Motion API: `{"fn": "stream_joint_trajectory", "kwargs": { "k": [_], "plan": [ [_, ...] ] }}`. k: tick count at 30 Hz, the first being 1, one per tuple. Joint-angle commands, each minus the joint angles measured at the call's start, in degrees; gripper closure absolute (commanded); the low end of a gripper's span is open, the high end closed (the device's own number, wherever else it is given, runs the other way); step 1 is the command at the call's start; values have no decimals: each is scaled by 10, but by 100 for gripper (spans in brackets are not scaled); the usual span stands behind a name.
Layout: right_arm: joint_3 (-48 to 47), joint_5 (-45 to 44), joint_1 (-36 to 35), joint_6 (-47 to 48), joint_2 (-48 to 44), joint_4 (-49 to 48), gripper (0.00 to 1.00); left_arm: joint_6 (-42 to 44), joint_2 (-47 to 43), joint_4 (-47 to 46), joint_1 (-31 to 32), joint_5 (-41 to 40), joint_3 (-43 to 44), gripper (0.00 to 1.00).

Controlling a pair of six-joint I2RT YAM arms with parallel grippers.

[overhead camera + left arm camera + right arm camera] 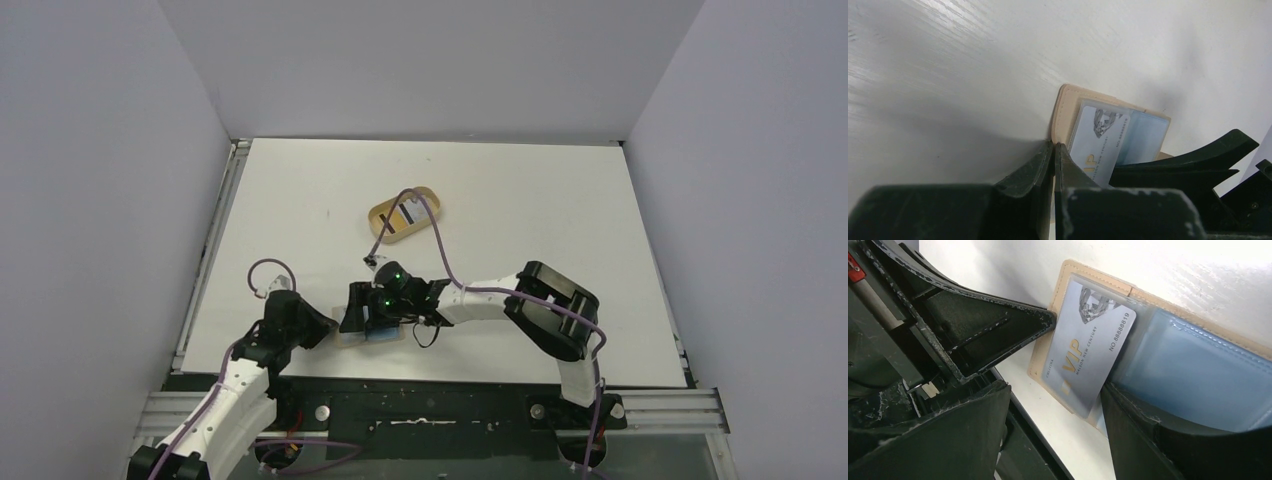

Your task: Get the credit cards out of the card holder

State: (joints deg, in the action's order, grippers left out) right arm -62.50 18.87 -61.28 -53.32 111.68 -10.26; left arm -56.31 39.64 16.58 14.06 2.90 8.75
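**Card holder lies open at the near edge, one card still in its sleeve**

The card holder (365, 336) lies spread open on the white bench (550, 220), close to its near edge and between the two arms. Its tan rim frames a light blue inside with clear sleeves. A pale VIP card (1088, 345) sits slanted on the left half, with its lower end still inside the clear sleeve.

The left gripper (1054, 146) has its jaws pressed tight together with nothing between them. Their tips bear down on the tan left edge of the holder, just beside the card.

The right gripper (1054, 390) hangs low over the holder with its jaws wide. The card's lower end lies in the gap, unclamped, and one finger rests on the blue sleeve to the card's right.

Farther back, well apart from all this, an oval wooden tray (380, 215) holds a striped card (408, 212).
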Motion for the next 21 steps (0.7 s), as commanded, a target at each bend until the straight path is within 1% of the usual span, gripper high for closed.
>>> {"fn": "stream_joint_trajectory", "kwargs": {
  "k": [1, 4, 8, 12, 13, 18, 19, 21],
  "plan": [
    [8, 18, 3, -20, -5, -53, 32, 10, 12, 46, 11, -18, 7, 100],
    [32, 53, 12, -62, -2, -148, 33, 9, 10, 46, 12, -19, 6, 100],
    [45, 65, 16, -79, 4, -215, 34, 9, 8, 46, 13, -18, 5, 100],
    [65, 86, 22, -135, 23, -351, 35, 7, 6, 46, 15, -17, 4, 100],
    [63, 90, 23, -148, 31, -371, 36, 6, 5, 45, 15, -18, 2, 100],
    [42, 93, 20, -153, 57, -374, 37, 5, 5, 43, 17, -18, 3, 100],
    [36, 92, 19, -150, 59, -356, 37, 4, 5, 45, 18, -18, 4, 100],
    [16, 81, 17, -128, 58, -288, 37, 3, 2, 45, 18, -18, 4, 100]
  ]
}}
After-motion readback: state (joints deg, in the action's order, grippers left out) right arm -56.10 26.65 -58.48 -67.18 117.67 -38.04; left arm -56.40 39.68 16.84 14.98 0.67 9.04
